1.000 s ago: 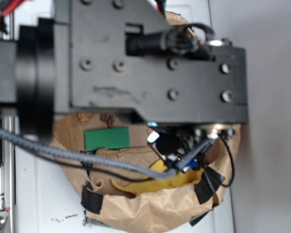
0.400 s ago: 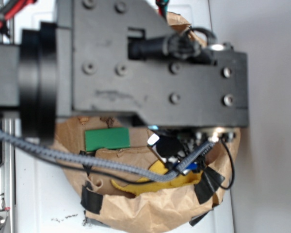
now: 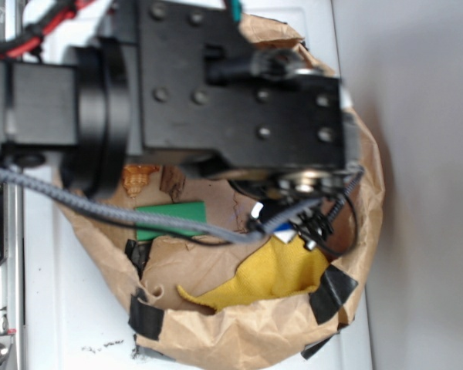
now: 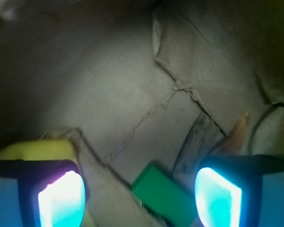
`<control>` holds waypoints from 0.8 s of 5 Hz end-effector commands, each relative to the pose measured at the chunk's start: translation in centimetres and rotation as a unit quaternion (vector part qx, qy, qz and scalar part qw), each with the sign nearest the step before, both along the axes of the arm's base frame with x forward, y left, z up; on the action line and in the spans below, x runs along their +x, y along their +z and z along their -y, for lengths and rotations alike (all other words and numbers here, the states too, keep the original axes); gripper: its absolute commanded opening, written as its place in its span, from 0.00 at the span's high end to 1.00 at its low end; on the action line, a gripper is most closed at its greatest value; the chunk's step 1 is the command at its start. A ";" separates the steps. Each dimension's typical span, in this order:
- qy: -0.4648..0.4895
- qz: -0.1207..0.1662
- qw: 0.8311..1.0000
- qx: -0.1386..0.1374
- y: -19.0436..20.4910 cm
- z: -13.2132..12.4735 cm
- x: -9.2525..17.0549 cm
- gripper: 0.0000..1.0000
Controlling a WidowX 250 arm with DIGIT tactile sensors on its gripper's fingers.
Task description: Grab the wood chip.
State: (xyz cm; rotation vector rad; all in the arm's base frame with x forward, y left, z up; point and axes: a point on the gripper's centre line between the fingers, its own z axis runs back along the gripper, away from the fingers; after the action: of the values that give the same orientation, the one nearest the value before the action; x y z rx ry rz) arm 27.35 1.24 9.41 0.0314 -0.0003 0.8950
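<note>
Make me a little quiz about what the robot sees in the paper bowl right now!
1. True or false: the gripper is closed on the wood chip.
2. In the wrist view, what lies between the two glowing fingers? A) the green block B) a red ball C) a spoon
3. Fill in: the cloth at the bottom of the brown paper bowl in the exterior view is ____ in colour.

Key: 1 false, the fingers stand apart and hold nothing. 2 A. 3 yellow.
</note>
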 end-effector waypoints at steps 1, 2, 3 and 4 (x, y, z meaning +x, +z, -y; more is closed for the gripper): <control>0.067 0.002 0.997 0.039 -3.0 -1.8 0.2 0.00; 0.130 -0.005 0.991 0.035 -3.8 -2.4 0.0 0.00; 0.146 0.002 0.989 0.030 -3.3 -3.1 -0.5 0.00; 0.173 0.013 0.985 0.005 -1.7 -3.9 -1.6 0.00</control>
State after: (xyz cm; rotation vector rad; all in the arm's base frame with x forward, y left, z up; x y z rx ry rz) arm 26.01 4.00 6.62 0.0553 0.0260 1.2277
